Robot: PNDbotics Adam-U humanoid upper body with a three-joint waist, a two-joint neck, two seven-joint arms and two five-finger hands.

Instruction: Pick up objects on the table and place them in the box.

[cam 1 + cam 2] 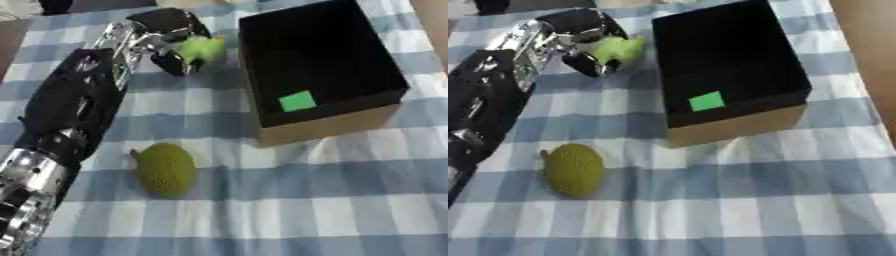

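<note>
Curled round a small light-green toy [203, 49], fingers [171, 64] above and thumb below, with the toy poking out toward the box. Left hand [162, 37] reaching far across the checked tablecloth [306, 200], arm stretched up from the lower left corner. Whether the toy rests on the cloth or hangs just clear of it, hard to tell from here.

Just beside the hand, to its right: the box [328, 127], black inside, brown cardboard outside, open at the top. At the bottom of it, a flat green square [297, 101] near the front wall.

Probably the carrying step, then: raise first, enough to pass the toy over the box's near left wall, and only then move right. Too low a path likely means knocking the rim and shoving the box sideways. Best to uncurl once the toy sits well inside the walls, not over the edge, since a soft-looking shape may bounce or snag on the cardboard.

Left on the cloth, well apart from the hand and in front of the box: a rough olive-green fruit [164, 170], oval, lying on its side. Next in line, by the look of it.

Right hand nowhere in either view.
</note>
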